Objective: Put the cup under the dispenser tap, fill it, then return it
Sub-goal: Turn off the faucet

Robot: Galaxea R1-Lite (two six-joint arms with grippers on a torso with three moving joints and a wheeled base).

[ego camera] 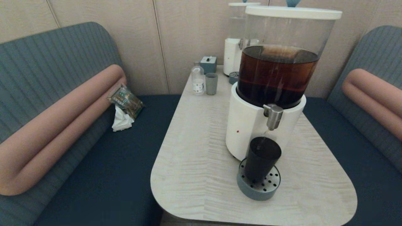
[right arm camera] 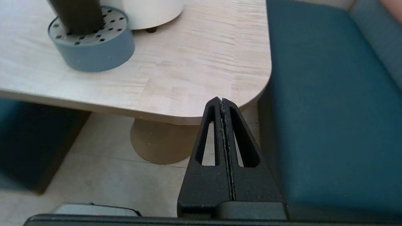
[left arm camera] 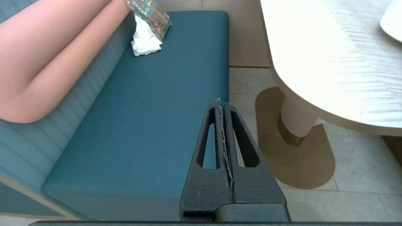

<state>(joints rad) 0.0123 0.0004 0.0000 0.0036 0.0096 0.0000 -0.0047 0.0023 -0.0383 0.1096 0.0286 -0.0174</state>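
The cup [ego camera: 262, 158] is seen upright on the drip tray [ego camera: 258, 188] under the tap [ego camera: 274, 116]. Rigid, probably slick; mid-wall is best gripped. Left gripper [left arm camera: 222, 103] and right gripper [right arm camera: 221, 102] are pressed together, empty, off the table [ego camera: 201, 157].

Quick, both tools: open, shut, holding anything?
Left tool: shut, empty, low beside the bench.
Right tool: shut, empty, below the table edge.

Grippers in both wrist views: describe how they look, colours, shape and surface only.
The left gripper and right gripper look alike: matte, grainy black fingers, each a tapering wedge with a long slot cut through it, rising from a broad black base. A pale, rough seam line runs between the fingers. No cables or markings show.
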